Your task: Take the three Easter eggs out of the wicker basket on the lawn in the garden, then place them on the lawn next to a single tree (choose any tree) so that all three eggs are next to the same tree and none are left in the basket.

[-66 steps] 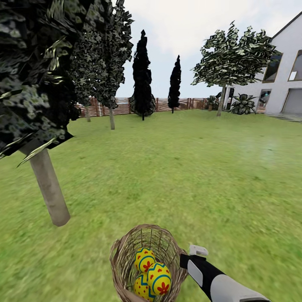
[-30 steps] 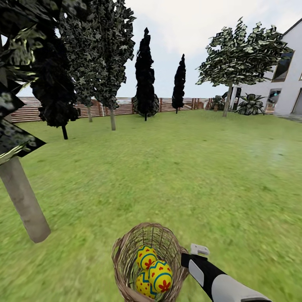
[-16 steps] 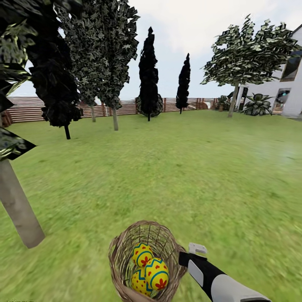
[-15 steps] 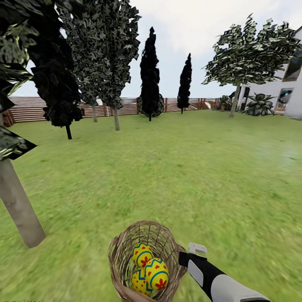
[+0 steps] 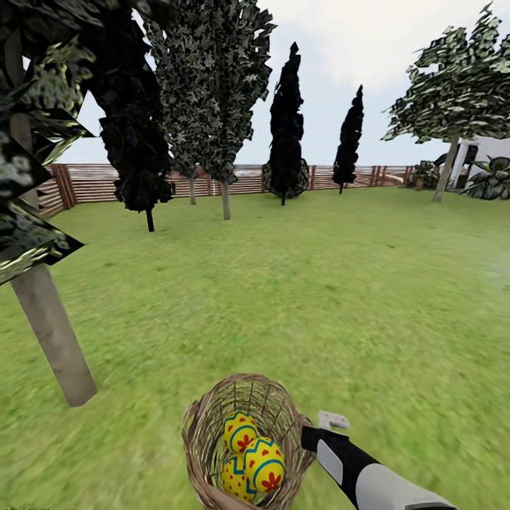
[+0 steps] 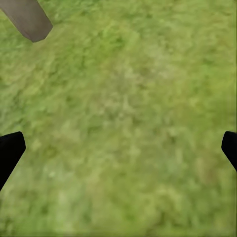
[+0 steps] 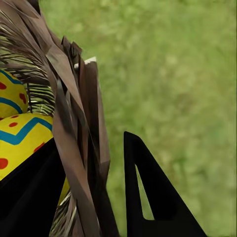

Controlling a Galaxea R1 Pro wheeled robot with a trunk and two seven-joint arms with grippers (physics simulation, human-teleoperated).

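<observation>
The brown wicker basket [image 5: 203,427] sits at the bottom middle of the head view, over the lawn [image 5: 319,297]. Three yellow Easter eggs lie inside: one at the back [image 5: 239,431], one in front [image 5: 265,464] and one low down [image 5: 228,479]. My right gripper [image 5: 307,435] is shut on the basket's right rim. In the right wrist view its black fingers [image 7: 148,197] straddle the woven wall [image 7: 74,123], with an egg [image 7: 22,140] just inside. A tree with a pale trunk [image 5: 53,333] stands close at the left. My left gripper [image 6: 118,148] hangs open over bare grass, near the trunk base [image 6: 27,17].
A brown slat fence [image 5: 92,183] closes the garden's far side. Black cypress-like trees [image 5: 285,127] and more pale-trunk trees [image 5: 225,198] stand before it. Another tree [image 5: 448,166] and a white house corner [image 5: 485,149] are at the far right. Open grass spreads ahead.
The whole picture has slid rightward, so the camera has turned left; the house has nearly left the frame. The basket with its eggs stays in the same place under my right gripper.
</observation>
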